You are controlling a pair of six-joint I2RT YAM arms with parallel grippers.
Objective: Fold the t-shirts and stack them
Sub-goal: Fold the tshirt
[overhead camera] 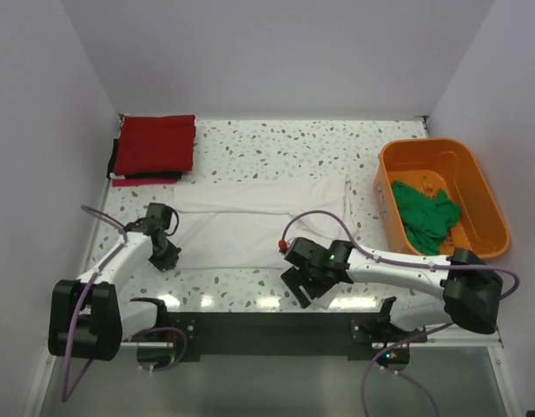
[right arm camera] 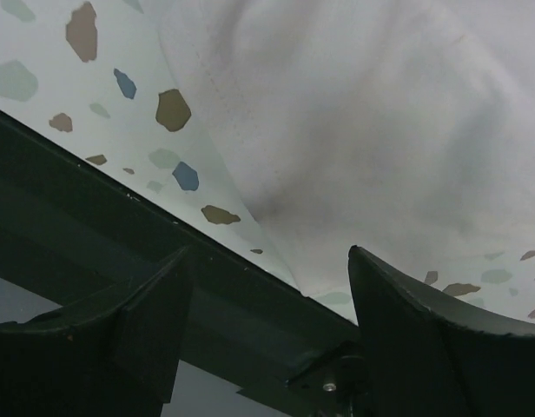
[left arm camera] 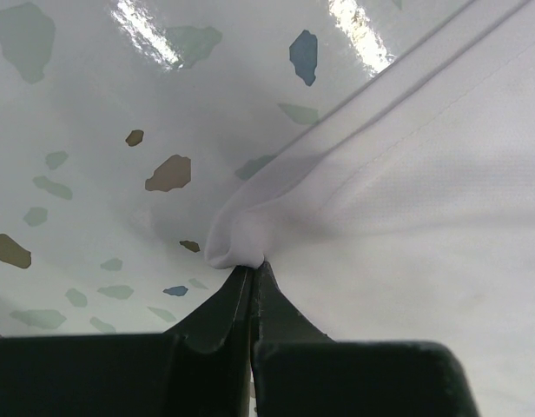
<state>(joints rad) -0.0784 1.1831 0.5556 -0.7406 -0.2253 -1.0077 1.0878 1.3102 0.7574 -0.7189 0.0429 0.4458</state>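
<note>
A speckled tabletop [overhead camera: 276, 139] carries the folding job. The white t-shirt [overhead camera: 250, 217] lies spread flat across its centre, apparently laid out so that its edges can be drawn over. At 3 o'clock the orange tub [overhead camera: 385, 187] holds the crumpled green t-shirt [overhead camera: 426, 215], which has not yet been folded. At 11 o'clock the folded red t-shirt [overhead camera: 156, 143] rests on a thin dark t-shirt [overhead camera: 150, 176], and this looks like the start of the stack. At 8 o'clock the left tool [overhead camera: 166, 258] is pressed together on the white shirt's edge, pinching a small bunch of cloth, likely for a fold. At 6 o'clock the right tool [overhead camera: 298, 291] hangs spread over the near hem and grips nothing.
</note>
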